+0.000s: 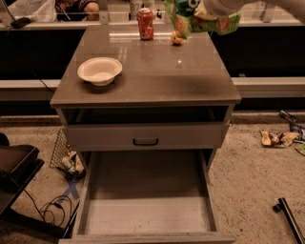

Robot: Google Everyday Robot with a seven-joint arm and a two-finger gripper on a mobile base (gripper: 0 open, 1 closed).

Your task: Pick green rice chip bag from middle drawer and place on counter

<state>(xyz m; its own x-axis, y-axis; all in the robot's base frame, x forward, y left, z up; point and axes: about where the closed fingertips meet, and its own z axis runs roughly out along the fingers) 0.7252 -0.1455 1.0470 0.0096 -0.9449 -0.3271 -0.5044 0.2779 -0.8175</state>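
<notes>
The green rice chip bag hangs in the air above the back right part of the counter. My gripper is at the top edge of the camera view, shut on the bag, with the white arm leaving the view to the upper right. The bag does not touch the counter. The middle drawer is pulled out wide at the bottom, and its pale-grey floor is bare.
A white bowl sits on the counter's left. A red soda can and a small orange item stand at the back. The narrow drawer panel with a black handle is shut. Clutter lies on the floor left and right.
</notes>
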